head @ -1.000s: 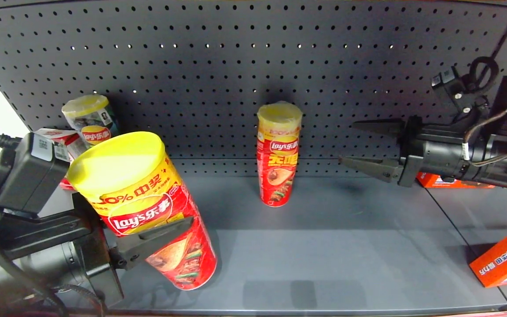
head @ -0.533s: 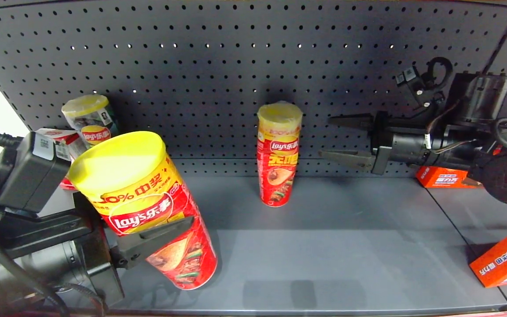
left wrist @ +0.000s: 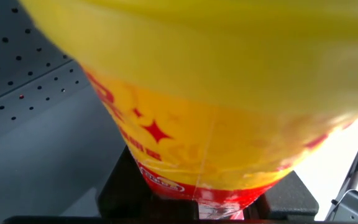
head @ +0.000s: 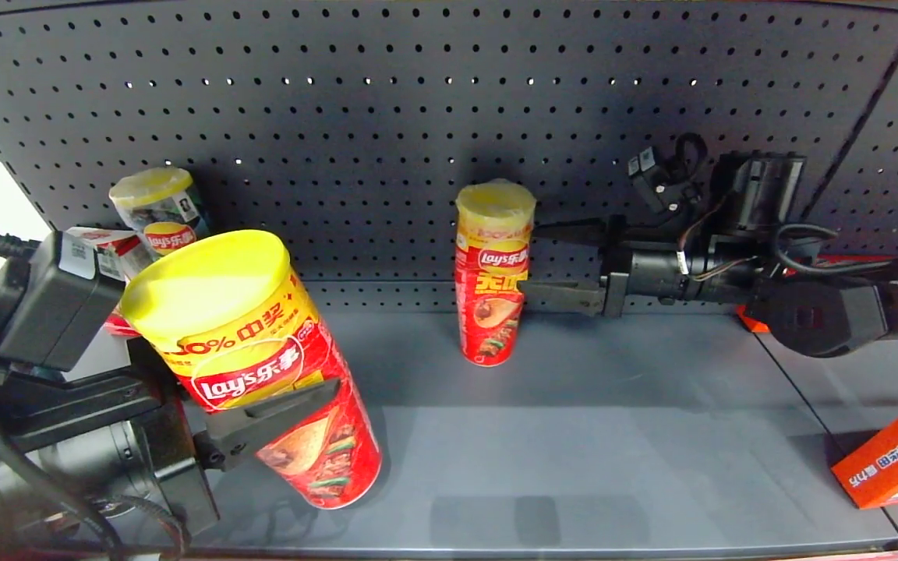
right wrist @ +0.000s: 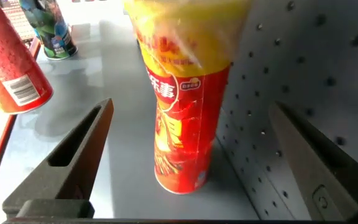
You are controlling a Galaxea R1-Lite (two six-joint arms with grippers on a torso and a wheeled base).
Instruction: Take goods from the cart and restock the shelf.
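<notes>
Yellow-lidded red cardboard, glossy: held can [head: 254,366], tilted with the lid toward the robot's left, base low over the front left of the shelf [head: 613,436]. Cannot tell whether touching it.

Handling, as judged:
- Light; stiff along its length but thin-walled and crushable.
- Slick on the print.
- Tall and narrow, so easy to topple once stood.
- Best taken across the red mid-body, below the plastic lid, with a modest squeeze.
- Not by the lid, likely to pop off.

Left pincer [head: 285,405]: clamped on that red mid-body, one finger lying across the front, the other hidden behind. Seen from the left wrist, yellow upper wall looming close, red band wedged between the jaws.

Rear can [head: 492,273]: same kind, upright, mid-shelf, hard by the pegboard [head: 418,117].

Right pincer [head: 531,259]: spread wide, empty, level with the rear can's middle and straddling it. From the right wrist, fingers [right wrist: 73,155] well out on either side, gaps showing, nothing gripped. Spread wider than that body needs. From the head camera, lower tip overlapping the can's edge; contact not confirmed.

Beyond:
- Third can [head: 160,206], far left at the back, leaning.
- Orange box [head: 893,460], front right, well apart.
</notes>
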